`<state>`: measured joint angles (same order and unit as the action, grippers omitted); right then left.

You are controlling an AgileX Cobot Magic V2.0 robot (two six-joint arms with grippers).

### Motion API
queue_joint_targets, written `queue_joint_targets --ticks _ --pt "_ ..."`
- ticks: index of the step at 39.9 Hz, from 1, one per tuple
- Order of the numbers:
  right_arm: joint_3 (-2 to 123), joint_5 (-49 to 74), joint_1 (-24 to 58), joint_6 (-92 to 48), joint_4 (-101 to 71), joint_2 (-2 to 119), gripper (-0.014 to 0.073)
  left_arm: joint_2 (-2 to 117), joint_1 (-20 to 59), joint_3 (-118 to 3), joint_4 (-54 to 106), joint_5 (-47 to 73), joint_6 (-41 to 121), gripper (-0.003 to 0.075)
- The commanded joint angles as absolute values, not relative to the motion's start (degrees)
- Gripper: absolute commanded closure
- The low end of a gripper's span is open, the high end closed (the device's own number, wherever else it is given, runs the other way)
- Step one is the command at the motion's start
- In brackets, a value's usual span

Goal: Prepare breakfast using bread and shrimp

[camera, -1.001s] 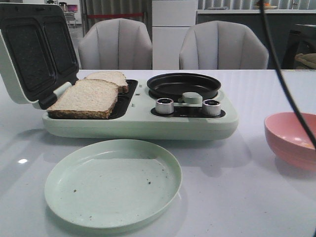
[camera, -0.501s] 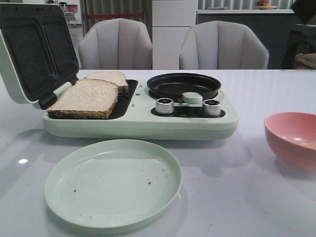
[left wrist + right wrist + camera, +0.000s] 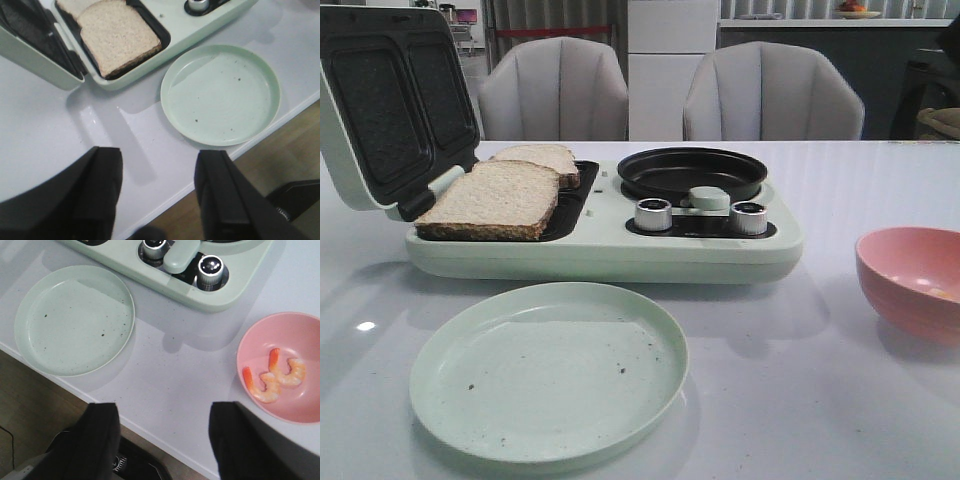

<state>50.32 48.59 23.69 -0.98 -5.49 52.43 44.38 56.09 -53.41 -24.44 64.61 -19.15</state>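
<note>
Both slices of bread (image 3: 493, 198) in the open sandwich maker (image 3: 600, 240), far left; shrimp (image 3: 274, 378) in the pink bowl (image 3: 910, 280), right edge. Left gripper (image 3: 157, 192) and right gripper (image 3: 162, 440) spread wide, empty, over the table (image 3: 800, 380) near edge.

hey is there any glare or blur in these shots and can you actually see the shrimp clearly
Front view: a small bright glare spot on the table, otherwise soft shadows. Right wrist view: shrimp clear in the pink bowl. Left wrist view: bread sharp, tool fingers dark and blurred.

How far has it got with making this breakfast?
Looks early. Two bread slices lie in the open sandwich maker, so that part seems done. Nothing is in hand: the left gripper and right gripper hang open above the table. The shrimp sit in the pink bowl, and the green plate holds no food.
</note>
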Motion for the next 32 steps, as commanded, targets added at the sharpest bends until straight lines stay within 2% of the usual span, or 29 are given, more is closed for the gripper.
queue_joint_targets --ticks 1,12,17,32 --pt "51.64 45.79 23.49 -0.80 -5.23 51.81 0.0099 47.81 54.89 -57.24 -26.71 63.96 -19.86 0.0401" --pt "51.64 45.79 23.49 -0.80 -5.23 51.81 0.0099 56.14 42.72 -62.23 -24.55 64.21 -18.93 0.0622" --pt "51.64 45.79 23.49 -0.80 -5.23 51.81 0.0099 58.40 35.08 -63.87 -19.31 63.94 -13.54 0.0618" --pt "51.64 45.79 23.49 -0.80 -5.23 51.81 0.0099 64.73 5.80 -65.29 1.09 57.31 6.89 0.0618"
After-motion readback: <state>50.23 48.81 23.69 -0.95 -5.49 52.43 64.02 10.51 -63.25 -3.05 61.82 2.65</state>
